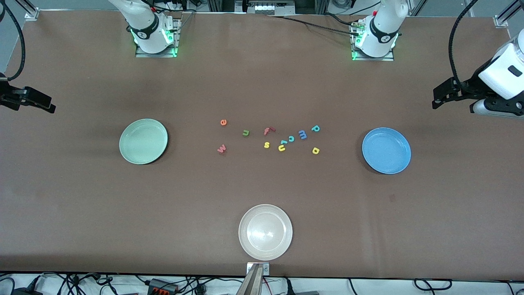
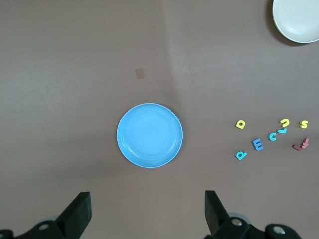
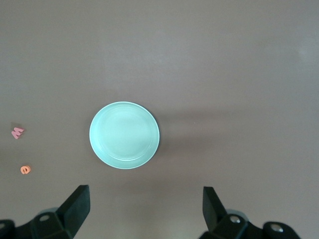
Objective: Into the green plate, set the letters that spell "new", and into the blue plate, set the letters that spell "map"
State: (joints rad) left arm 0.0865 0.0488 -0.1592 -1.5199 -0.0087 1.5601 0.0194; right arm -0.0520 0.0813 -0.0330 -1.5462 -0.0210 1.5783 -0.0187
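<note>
From the high camera facing the robots, the small foam letters lie scattered mid-table between the round mint-green plate (image 1: 143, 141) toward the right arm's end and the round sky-blue plate (image 1: 386, 150) toward the left arm's end, both plates bare. The orange "e" (image 1: 223, 122), pinkish "w" (image 1: 221, 148) and dark green "n" (image 1: 245, 132) sit on the green plate's side of the cluster, so the right arm looks the nearer one for them; the blue "m" (image 1: 302, 134), teal "p" (image 1: 315, 128) and yellow "a" (image 1: 315, 150) sit toward the blue plate, nearer the left arm. The left gripper (image 1: 440, 97) and right gripper (image 1: 47, 105) hang at the table's two ends, both waiting. In the left wrist view the left gripper's fingers (image 2: 215, 208) stand spread and empty, high over the blue plate. In the right wrist view the right gripper's fingers (image 3: 77, 205) are likewise spread, high over the green plate, holding nothing.
</note>
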